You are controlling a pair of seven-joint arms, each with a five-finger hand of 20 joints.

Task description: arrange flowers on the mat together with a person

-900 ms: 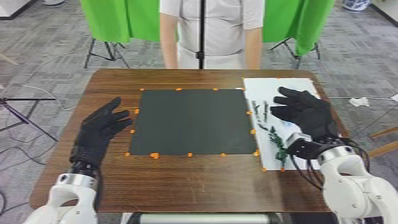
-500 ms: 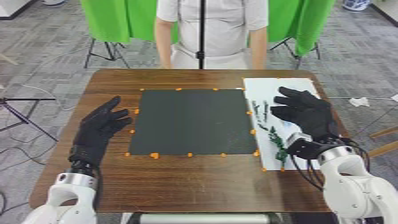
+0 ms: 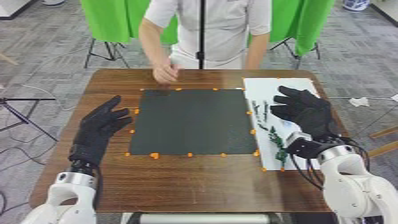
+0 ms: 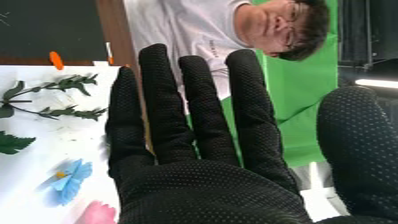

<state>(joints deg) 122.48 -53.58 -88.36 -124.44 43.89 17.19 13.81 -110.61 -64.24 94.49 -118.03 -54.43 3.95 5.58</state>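
My left hand (image 3: 106,122) is held over the table's left part, beside the dark mat, with its fingers relaxed and nothing in them. My right hand (image 3: 304,111) is over the white sheet at the right, also relaxed and holding nothing. In the right wrist view the fingers of my right hand (image 4: 209,187) are straight. The dark mat (image 3: 192,122) is bare. Green stems (image 3: 274,139) lie on the white sheet (image 3: 280,84), partly behind the right hand. The right wrist view has leafy stems (image 4: 67,112), a blue flower (image 4: 73,181) and a pink flower (image 4: 98,214).
Orange marks (image 3: 155,155) line the mat's edges. Across the brown table (image 3: 204,185) stands a person, whose hand (image 3: 166,73) is over the far edge, just beyond the mat's far left corner. A black pole (image 3: 202,45) rises behind the table.
The person's arm at the view's left has come up from beside the body and reached over the table's far edge towards the mat. Both of my hands have stayed still.
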